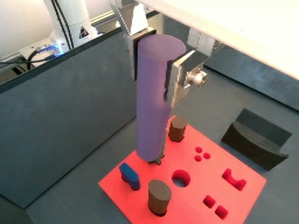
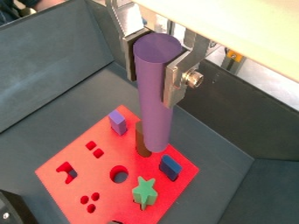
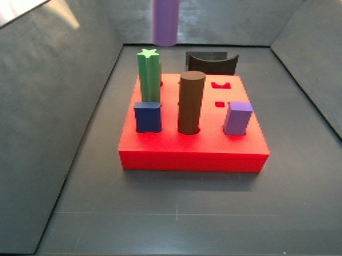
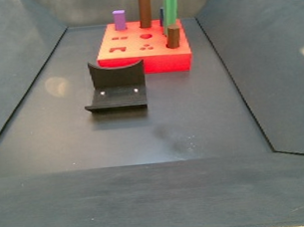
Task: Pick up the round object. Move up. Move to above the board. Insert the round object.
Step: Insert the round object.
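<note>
Gripper: the gripper (image 1: 159,92) hung over the board, its silver plates pinching the upper part of the round object; both fingers showed plainly in both wrist views, one on each side of the peg
Round object: the purple peg (image 1: 152,122) stood upright in the grip, also seen at (image 2: 156,122); in a side view only its lower stretch (image 3: 164,20) entered the frame, the upper end and the gripper cut off by the picture's edge
Peg's lower end: in both wrist views it overlapped the board's top, so a gap could not be judged there; the side view showed it hanging free above the board's far part
Board: the red board (image 3: 194,158) lay near the far edge of the table in a side view (image 4: 144,64); the peg covered part of its top in both wrist views (image 1: 205,179) (image 2: 82,149)
Other pegs: green star peg (image 3: 148,75), brown cylinder (image 3: 191,102), blue block (image 3: 147,117) and lilac block (image 3: 238,118) stood in the board
Fixture: the fixture (image 4: 117,86) sat just beside the board; partly hidden behind it in a side view (image 3: 211,62)
Unseen: one side view caught neither gripper nor purple peg
</note>
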Robot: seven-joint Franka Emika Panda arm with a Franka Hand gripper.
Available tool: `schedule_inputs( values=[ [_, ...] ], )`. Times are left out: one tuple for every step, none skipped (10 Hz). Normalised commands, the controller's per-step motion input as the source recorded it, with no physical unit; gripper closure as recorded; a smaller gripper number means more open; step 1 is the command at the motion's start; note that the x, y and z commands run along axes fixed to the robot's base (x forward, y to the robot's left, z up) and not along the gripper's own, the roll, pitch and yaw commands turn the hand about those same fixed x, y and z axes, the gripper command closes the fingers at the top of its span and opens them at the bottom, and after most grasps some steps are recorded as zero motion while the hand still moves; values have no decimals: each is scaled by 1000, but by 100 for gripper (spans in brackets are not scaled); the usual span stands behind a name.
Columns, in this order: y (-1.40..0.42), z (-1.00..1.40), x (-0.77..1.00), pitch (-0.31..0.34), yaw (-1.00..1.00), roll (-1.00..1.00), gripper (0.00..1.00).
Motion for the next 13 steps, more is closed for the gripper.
schedule_inputs(
  values=[
    [137,760,894,143,180,336,100],
    [166,820,897,157,226,293,100],
    [177,780,806,193,317,296,100],
    [0,0,497,94,606,394,100],
    [66,-260,597,77,489,256,100],
    [237,-563,797,97,409,0,100],
    [291,-697,886,81,334,-51,100],
    [334,-766,854,54,306,-44,100],
    [260,-669,934,74,240,0,100],
    [-34,0,0,0,0,41,100],
    [0,-437,0,-34,34,121,100],
    [0,-786,0,-56,69,256,100],
    [26,-703,20,-67,71,229,100]
  ],
)
